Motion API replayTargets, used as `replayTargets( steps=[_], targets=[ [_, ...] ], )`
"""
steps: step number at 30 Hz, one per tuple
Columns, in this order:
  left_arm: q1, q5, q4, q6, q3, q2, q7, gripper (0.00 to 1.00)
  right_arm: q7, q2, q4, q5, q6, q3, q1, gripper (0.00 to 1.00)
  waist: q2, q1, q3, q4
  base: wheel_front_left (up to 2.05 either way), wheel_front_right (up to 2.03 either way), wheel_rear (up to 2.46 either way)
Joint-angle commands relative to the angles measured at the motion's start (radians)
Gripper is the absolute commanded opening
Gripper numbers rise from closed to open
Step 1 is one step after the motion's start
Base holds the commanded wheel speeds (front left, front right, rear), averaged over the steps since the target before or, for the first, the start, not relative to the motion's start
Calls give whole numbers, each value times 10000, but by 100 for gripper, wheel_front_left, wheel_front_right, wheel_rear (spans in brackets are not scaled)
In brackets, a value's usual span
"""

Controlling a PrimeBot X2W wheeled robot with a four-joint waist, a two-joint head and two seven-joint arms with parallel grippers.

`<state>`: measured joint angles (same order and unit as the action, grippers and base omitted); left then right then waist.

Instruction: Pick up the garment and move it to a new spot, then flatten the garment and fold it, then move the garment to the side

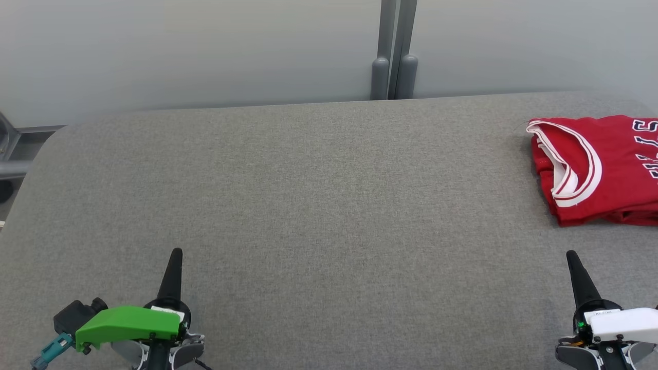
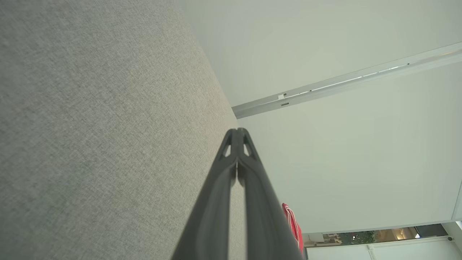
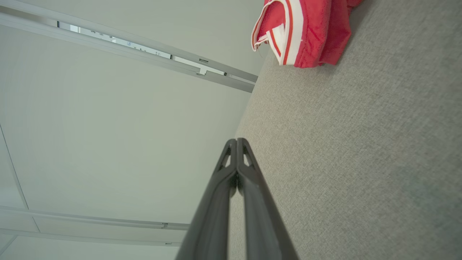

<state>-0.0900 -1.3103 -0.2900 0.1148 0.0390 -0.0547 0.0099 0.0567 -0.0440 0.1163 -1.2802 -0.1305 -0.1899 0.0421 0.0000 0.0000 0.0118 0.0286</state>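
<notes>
A red jersey with white trim (image 1: 601, 167) lies folded at the far right of the grey table (image 1: 318, 205), partly cut off by the head view's right edge. Its edge shows in the right wrist view as red and white cloth (image 3: 303, 32), and as a red sliver (image 2: 294, 225) in the left wrist view. My left gripper (image 1: 176, 253) rests at the lower left, shut and empty, its tips together (image 2: 237, 130). My right gripper (image 1: 570, 254) sits at the lower right, below the jersey and apart from it, also shut with nothing in it (image 3: 236, 141).
A pale wall with a grey vertical post (image 1: 395, 51) stands behind the table's far edge. Grey frame parts (image 1: 13, 149) show past the table's left corner. Bare grey fabric spreads between the two grippers.
</notes>
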Motion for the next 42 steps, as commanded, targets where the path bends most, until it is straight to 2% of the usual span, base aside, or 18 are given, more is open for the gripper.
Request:
replayTargets(
  steps=[1,42],
  targets=[
    [-231,-162,113,69,-40,-11,58,0,62,-63,-110,-190,-4,-49,87,0,0,0,-2,-5,0,0,0],
    [-445,-3082,312,182,-141,46,811,0,662,-83,-431,-3506,-4,-375,331,0,0,0,-86,-272,0,0,0]
  ],
)
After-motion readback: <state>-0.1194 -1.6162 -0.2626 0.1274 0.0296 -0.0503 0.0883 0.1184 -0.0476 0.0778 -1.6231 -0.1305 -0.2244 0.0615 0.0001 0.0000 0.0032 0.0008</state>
